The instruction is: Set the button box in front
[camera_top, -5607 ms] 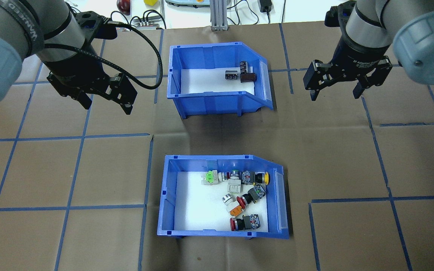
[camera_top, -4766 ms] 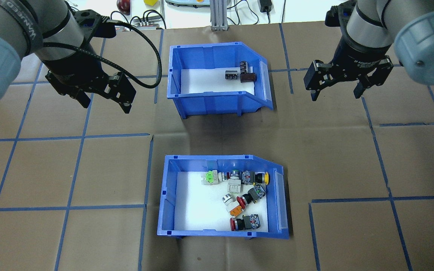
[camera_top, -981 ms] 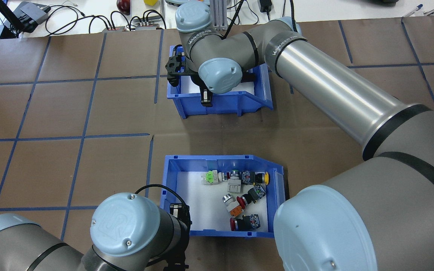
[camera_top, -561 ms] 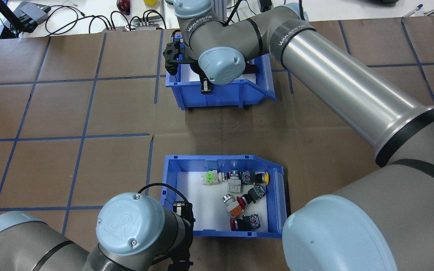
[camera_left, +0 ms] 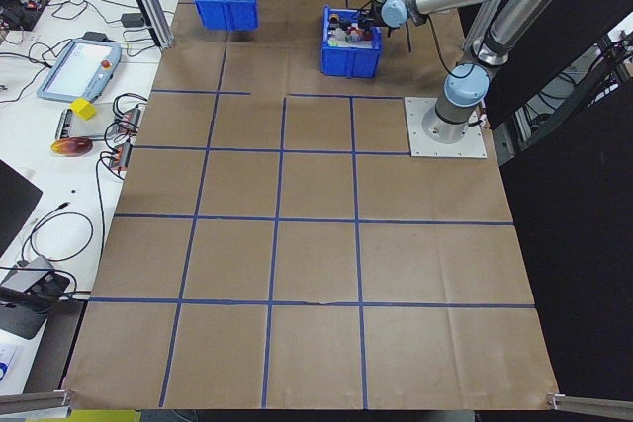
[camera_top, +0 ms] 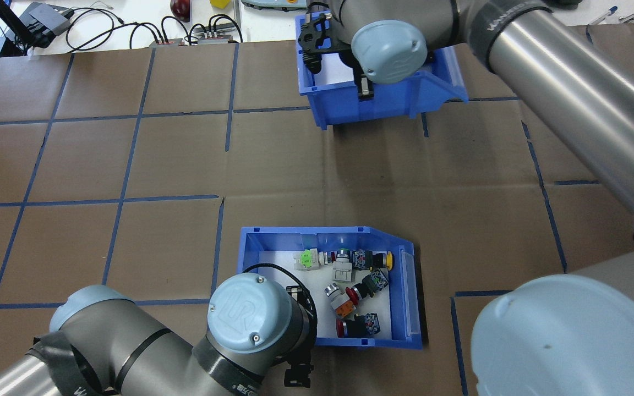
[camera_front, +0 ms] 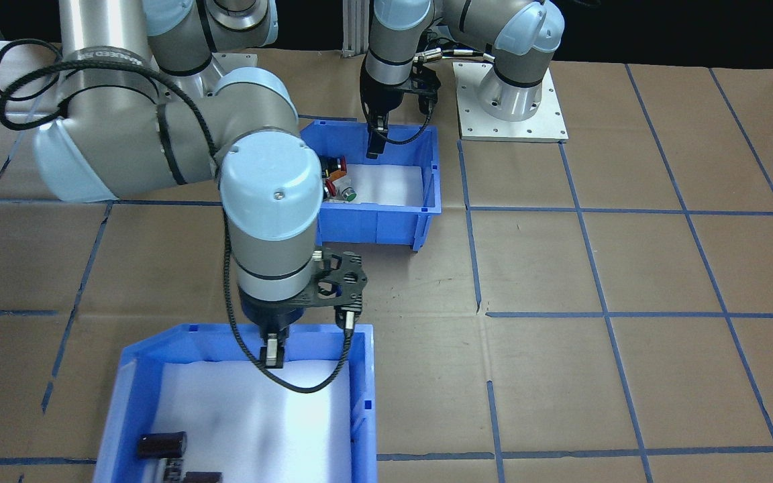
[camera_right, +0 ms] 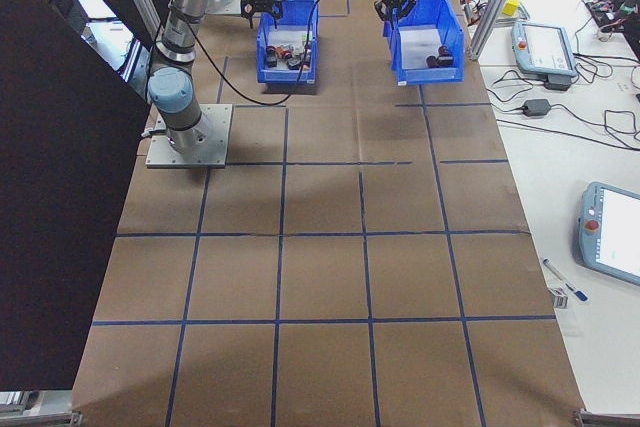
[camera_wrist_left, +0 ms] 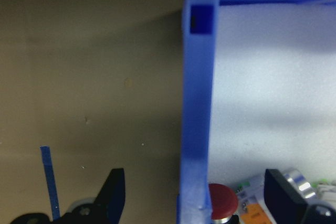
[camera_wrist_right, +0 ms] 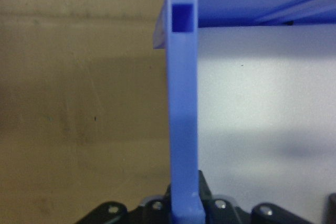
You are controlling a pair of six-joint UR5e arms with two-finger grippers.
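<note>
The button box [camera_top: 410,297], a blue bin with a white floor and small coloured push-buttons [camera_top: 350,291], rests on the table near the robot's base; it also shows in the front view [camera_front: 427,201]. My left gripper [camera_wrist_left: 197,198] is open, one finger on each side of the box's near wall [camera_wrist_left: 198,103], not touching it. In the overhead view my left wrist hides most of that gripper [camera_top: 296,368]. My right gripper [camera_wrist_right: 184,203] is shut on the wall of the other blue bin [camera_top: 432,93], which holds dark capacitors [camera_front: 162,444] and hangs off the table at the far side.
Brown paper with a blue tape grid covers the table. The arms' metal base plate [camera_front: 510,100] lies beside the button box. Cables and devices [camera_top: 196,33] line the far edge, and a pendant [camera_left: 74,66] sits on the side bench.
My right arm has carried the capacitor bin farther away and to the right. My left arm has come down to the button box's near wall, its open fingers now astride it.
</note>
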